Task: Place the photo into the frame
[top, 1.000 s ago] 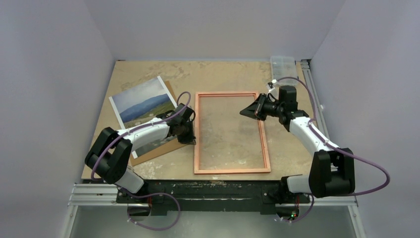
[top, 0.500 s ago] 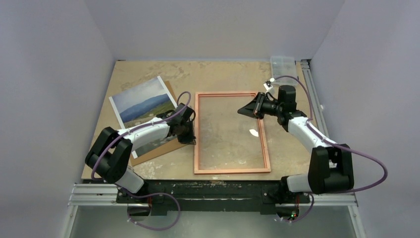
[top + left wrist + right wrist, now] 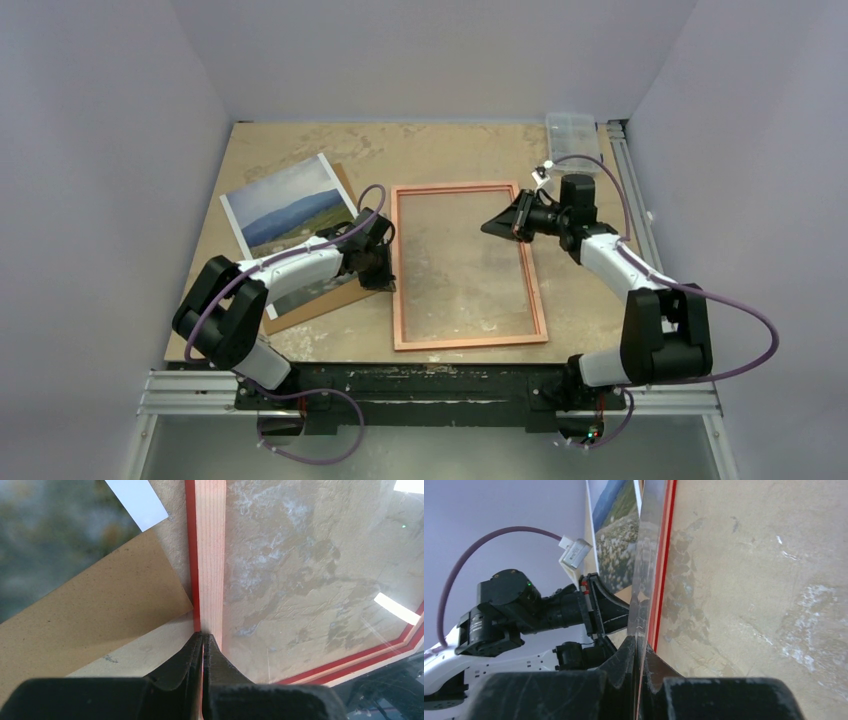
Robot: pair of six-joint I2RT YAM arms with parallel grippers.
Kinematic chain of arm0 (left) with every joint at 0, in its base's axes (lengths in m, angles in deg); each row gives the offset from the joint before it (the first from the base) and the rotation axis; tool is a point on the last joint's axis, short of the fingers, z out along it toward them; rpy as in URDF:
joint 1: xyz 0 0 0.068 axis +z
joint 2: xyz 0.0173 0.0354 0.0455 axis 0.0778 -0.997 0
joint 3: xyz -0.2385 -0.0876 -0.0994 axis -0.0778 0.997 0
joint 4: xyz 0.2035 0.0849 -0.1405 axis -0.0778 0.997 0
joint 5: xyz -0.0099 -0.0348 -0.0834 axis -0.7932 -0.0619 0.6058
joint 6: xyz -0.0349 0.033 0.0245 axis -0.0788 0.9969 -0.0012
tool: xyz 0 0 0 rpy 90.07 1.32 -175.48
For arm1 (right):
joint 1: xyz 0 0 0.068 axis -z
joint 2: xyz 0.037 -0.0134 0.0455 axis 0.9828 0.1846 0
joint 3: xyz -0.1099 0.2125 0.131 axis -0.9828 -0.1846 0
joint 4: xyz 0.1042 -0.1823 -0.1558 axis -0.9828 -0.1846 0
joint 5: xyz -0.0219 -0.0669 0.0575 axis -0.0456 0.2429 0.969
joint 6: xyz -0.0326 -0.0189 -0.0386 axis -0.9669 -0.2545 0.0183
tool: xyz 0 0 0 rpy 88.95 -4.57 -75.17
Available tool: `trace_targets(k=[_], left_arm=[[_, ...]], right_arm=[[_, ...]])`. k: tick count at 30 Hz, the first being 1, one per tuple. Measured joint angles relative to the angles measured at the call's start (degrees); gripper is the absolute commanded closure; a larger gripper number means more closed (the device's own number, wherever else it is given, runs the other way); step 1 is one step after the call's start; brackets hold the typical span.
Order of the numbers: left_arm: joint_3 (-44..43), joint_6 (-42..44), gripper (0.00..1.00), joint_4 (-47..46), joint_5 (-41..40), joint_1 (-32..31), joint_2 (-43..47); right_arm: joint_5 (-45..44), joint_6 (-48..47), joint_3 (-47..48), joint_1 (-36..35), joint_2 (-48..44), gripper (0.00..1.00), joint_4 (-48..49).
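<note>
Photo (image 3: 285, 205) is not yet in: it lies picture-up on the brown backing board (image 3: 322, 300), just outside the left claw (image 3: 203, 636). The frame (image 3: 465, 341) spans between the claws, back up, the left claw pressed shut against its nearest rail, the right claw (image 3: 638, 647) shut above the frame. By my judgement, the whole insertion remains.

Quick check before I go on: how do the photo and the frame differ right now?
The photo lies skewed on the brown backing board, ungripped; the frame lies nearly square to the table edge, its left rail pressed by the left gripper. The photo is opaque, picture up; the frame is see-through, copper back up. Both are rectangles.
</note>
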Motion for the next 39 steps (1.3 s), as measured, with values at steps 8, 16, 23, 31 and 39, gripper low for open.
trace_targets(k=[8,16,23,31,39], left_arm=[[-0.1,0.1,1.00,0.2,0.0,0.0,-0.1],[-0.4,0.2,1.00,0.4,0.0,0.0,-0.3],[-0.7,0.2,1.00,0.7,0.2,0.0,-0.5],[-0.9,0.5,1.00,0.8,0.2,0.0,-0.7],[-0.9,0.6,1.00,0.8,0.3,0.0,-0.7]], right_arm=[[-4.9,-8.1,3.8,0.2,0.9,1.00,-11.1],[-8.3,-14.7,6.4,0.0,6.7,0.95,-16.5],[-9.9,-17.1,6.4,-0.1,9.6,0.51,-18.5],[-12.3,-18.5,6.4,-0.6,9.6,0.28,-20.3],[-14.5,-19.8,7.6,-1.0,11.1,0.23,-23.1]])
